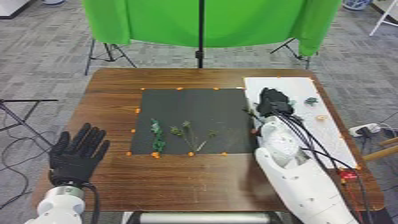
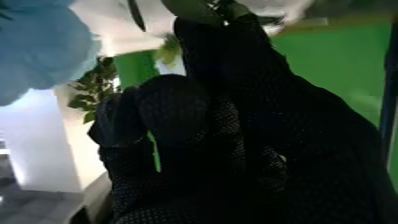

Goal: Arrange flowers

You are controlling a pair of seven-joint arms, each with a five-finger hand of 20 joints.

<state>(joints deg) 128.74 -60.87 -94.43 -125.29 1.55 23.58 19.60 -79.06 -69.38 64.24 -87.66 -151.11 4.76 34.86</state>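
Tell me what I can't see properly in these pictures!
Head view: part of the white sheet, hidden by the right hand.
Head view: the dark green sprig, too small to count its leaves.
Right wrist view: the rest of the blue petals, cut off by the picture's edge.

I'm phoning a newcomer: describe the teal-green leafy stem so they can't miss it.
On the brown wooden table lies a black mat. The teal-green leafy stem is at its near left. It is one narrow column, bluer than the spreading, olive-tufted sprigs beside it.
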